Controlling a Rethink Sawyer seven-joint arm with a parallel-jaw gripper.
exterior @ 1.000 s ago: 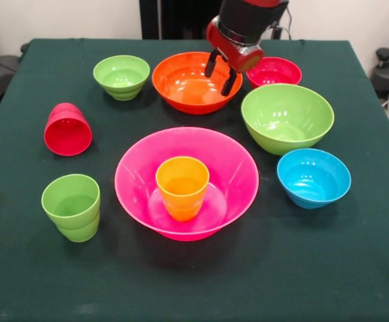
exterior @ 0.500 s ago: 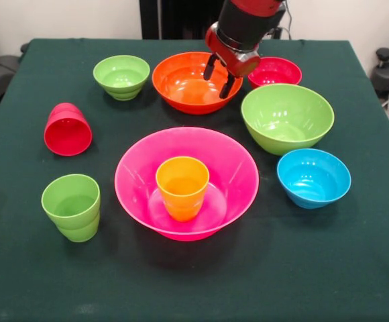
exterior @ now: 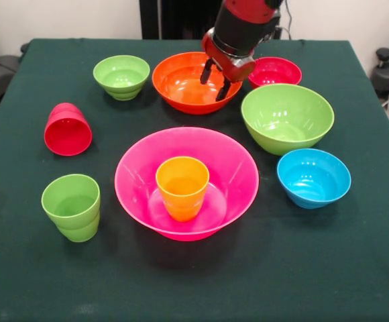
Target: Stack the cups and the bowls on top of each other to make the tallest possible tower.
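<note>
Gripper: my gripper (exterior: 215,80) hangs open and empty over the orange bowl (exterior: 188,84), at its side nearest the small red bowl (exterior: 278,70).
Tower: only the orange cup (exterior: 182,186) upright in the pink bowl (exterior: 137,176).
Risk: a finger landing on the rim could tip or skid the bowl.
Risk: the upright cup leaves a bowl set on it wobbly.

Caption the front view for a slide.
Open claw over the orange bowl; orange cup standing in the pink bowl.
</note>
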